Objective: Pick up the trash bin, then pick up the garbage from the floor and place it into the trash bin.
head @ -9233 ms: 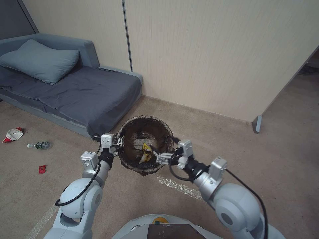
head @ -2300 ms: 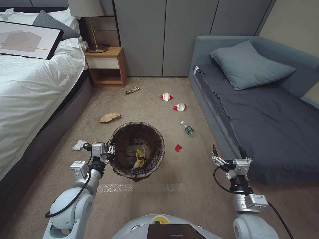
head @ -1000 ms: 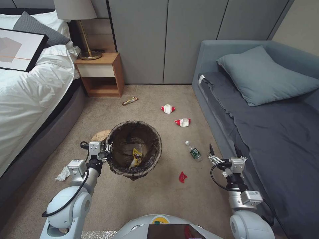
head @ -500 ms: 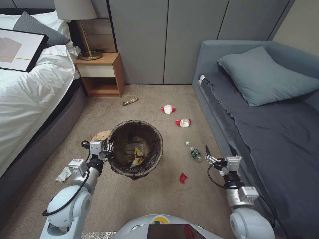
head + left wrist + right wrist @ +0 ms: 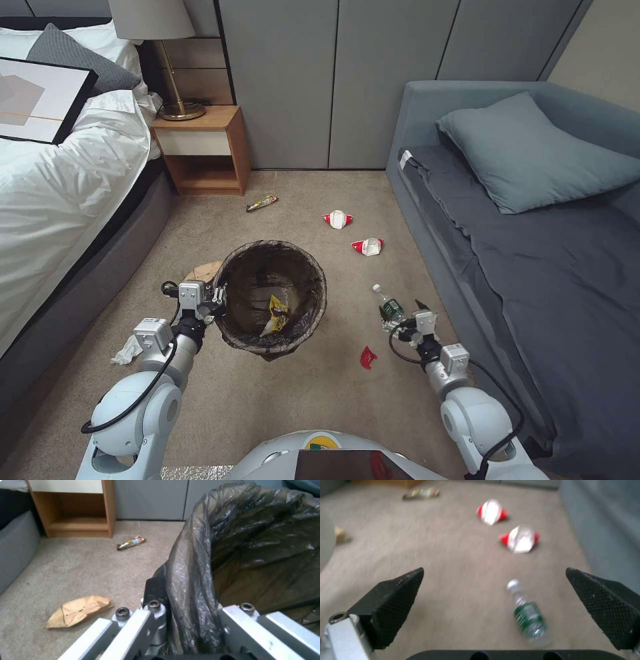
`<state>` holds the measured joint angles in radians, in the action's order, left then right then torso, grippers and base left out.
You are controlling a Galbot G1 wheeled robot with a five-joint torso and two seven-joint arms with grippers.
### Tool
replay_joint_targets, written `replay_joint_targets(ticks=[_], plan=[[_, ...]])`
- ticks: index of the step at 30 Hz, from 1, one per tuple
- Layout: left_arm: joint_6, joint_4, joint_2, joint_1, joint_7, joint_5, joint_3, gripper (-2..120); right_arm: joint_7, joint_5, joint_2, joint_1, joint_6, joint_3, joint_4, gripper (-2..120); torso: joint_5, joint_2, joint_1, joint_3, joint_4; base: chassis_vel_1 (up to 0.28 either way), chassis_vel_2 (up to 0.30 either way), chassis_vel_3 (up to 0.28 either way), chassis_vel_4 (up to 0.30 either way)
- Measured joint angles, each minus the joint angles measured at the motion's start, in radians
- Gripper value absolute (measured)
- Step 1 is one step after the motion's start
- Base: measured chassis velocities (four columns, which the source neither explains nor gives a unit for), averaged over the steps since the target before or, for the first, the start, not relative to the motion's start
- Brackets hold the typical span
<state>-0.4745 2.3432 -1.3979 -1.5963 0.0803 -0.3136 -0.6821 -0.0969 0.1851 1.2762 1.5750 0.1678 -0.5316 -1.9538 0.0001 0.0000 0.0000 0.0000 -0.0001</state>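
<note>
Your right claw has dropped from beside the sofa to hover spread wide over the bottle on the carpet, lining up the next pickup, while your left claw stays clenched on the trash bin rim.

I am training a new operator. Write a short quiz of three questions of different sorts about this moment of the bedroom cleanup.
1. True or false: the left hand grips the rim of the trash bin.
2. Multiple choice: the open right hand is lined up with which item? A) the candy wrapper B) the bottle C) the red scrap
3. Fill in: the one piece of garbage inside the bin is the yellow ____.

Key
1. True: it is clamped over the bag-lined rim.
2. B: the bottle lies between its fingertips in the right wrist view.
3. Snack wrapper.
</note>
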Motion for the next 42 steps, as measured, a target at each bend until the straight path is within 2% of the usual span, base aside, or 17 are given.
replay_joint_targets(ticks=[2,4,11,24,29,42], plan=[[-0.001,-0.001,0.0,0.0,0.0,-0.001,0.0,7,-0.021,0.003,-0.006,-0.009,0.012,0.007,0.022,100,0.0,0.0,0.0,0.0,0.0,0.0,0.0,0.0,0.0],[-0.001,-0.003,-0.001,0.001,0.0,-0.001,0.0,7,-0.085,0.005,-0.019,-0.041,0.041,0.024,0.082,100,0.0,0.0,0.0,0.0,0.0,0.0,0.0,0.0,0.0],[-0.005,-0.003,-0.001,0.002,-0.003,0.0,0.004,7,-0.137,-0.003,-0.04,-0.103,0.101,0.066,0.193,100,0.0,0.0,0.0,0.0,0.0002,0.0,0.0,0.0,0.0],[-0.007,-0.002,0.002,0.004,-0.003,0.001,0.001,7,-0.137,-0.096,-0.009,-0.117,0.099,0.117,0.304,100,-0.0001,0.0,0.0,0.0,0.0001,0.0,0.0,0.0,0.0],[-0.006,0.001,0.002,0.003,-0.003,0.0,0.0,7,-0.133,-0.152,0.014,-0.121,0.064,0.139,0.382,100,-0.0001,0.0,0.0,0.0,0.0,0.0,0.0,0.0,0.0],[-0.001,0.003,0.0,0.002,-0.003,0.0,0.003,7,-0.12,-0.177,0.043,-0.161,0.053,0.154,0.474,100,-0.0002,0.0,0.0,0.0,0.0001,0.0,0.0,0.0,0.0]])
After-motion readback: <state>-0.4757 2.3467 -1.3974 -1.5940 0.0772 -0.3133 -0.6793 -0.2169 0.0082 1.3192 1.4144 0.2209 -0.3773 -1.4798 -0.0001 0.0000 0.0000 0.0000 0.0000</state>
